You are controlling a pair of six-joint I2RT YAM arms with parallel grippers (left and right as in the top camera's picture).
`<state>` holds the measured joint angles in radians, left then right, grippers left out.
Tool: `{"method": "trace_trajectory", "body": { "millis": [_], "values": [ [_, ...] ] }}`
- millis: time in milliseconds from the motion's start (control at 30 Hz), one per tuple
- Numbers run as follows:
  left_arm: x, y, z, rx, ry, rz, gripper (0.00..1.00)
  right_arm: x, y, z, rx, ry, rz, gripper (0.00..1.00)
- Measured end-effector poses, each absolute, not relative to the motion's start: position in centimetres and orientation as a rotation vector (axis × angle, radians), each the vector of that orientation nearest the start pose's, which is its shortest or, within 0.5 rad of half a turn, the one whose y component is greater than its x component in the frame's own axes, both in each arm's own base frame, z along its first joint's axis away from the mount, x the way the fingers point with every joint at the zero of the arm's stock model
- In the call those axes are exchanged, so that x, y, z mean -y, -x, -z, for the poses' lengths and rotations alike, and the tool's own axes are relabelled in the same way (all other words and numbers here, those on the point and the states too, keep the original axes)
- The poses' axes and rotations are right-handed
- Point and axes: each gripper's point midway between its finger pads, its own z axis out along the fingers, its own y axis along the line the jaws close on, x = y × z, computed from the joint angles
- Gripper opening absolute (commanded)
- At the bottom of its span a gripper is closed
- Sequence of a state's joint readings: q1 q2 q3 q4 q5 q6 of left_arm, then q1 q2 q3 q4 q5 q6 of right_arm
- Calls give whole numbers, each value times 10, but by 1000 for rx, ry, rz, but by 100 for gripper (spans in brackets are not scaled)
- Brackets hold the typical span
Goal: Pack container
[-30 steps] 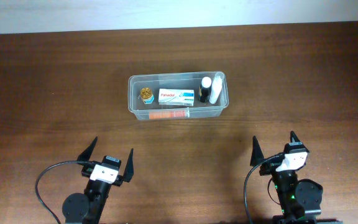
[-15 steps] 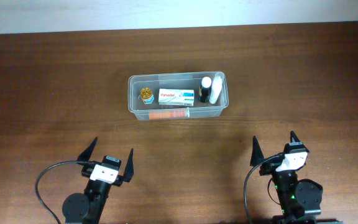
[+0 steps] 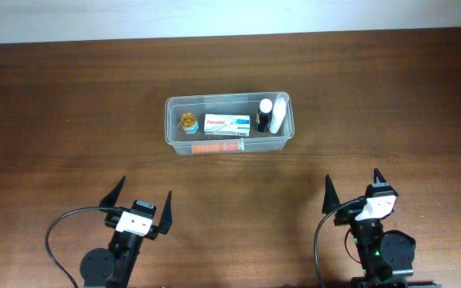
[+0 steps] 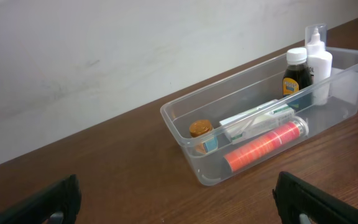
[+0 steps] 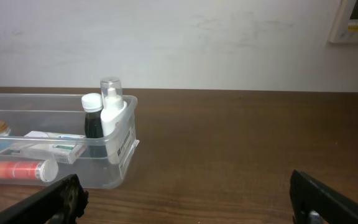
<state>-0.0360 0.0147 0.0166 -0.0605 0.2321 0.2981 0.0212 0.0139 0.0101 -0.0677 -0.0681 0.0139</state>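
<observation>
The clear plastic container [image 3: 171, 134] stands at the table's middle, far from both arms. Inside lie a gold-lidded small jar [image 3: 188, 121], a white Panadol box [image 3: 228, 123], a dark bottle [image 3: 264, 113], a white bottle [image 3: 277, 114] and an orange-red tube [image 3: 218, 146]. The container also shows in the left wrist view [image 4: 185, 140] and in the right wrist view [image 5: 114, 171]. My left gripper [image 3: 140, 203] is open and empty near the front edge, left. My right gripper [image 3: 353, 193] is open and empty near the front edge, right.
The dark wooden table [image 3: 70, 112] reaches to a white wall [image 4: 104, 43] at the back. A white wall fixture [image 5: 356, 22] shows at the upper right in the right wrist view.
</observation>
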Motion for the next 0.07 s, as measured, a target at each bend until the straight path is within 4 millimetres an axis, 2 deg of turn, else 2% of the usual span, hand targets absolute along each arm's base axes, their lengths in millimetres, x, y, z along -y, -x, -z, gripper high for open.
{"method": "trace_trajectory", "body": {
  "millis": [67],
  "values": [
    [48,-240,-164,-1566,-445,-12,100,-17,-246,-159,-1642,58,-83,98]
  ]
}}
